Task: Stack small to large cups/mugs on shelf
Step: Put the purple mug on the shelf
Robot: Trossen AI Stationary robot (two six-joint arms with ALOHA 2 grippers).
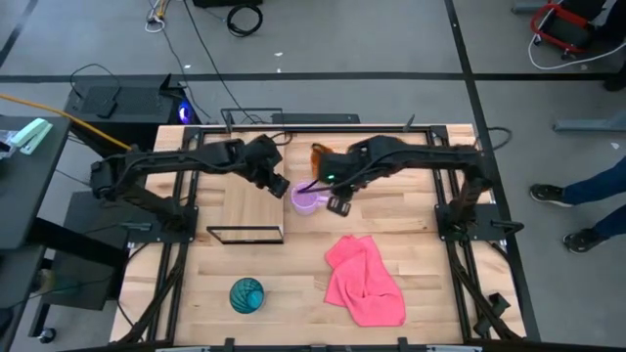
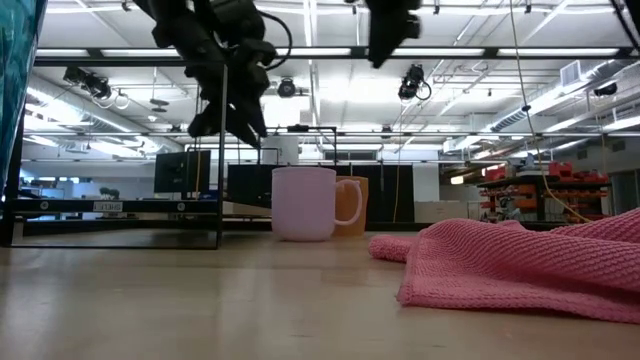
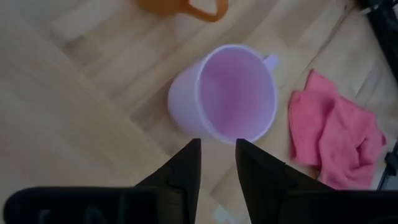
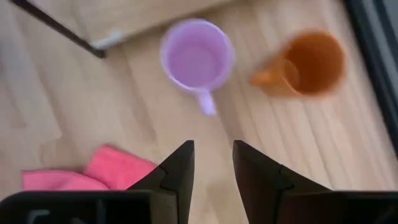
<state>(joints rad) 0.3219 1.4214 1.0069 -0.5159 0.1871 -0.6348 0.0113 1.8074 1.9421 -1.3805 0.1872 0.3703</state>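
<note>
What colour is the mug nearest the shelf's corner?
Pale purple mug, inside and out, beside the shelf; clearest in the right wrist view.

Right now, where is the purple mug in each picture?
High view: purple mug near the table's middle, between both grippers, right of the shelf.
Low view: purple mug centre, standing upright, in front of the orange mug.
Left wrist view: purple mug centre, just beyond the fingers.
Right wrist view: purple mug near the top, handle pointing toward the camera.
Shared landmark: the orange mug, beside it in every view.
</note>
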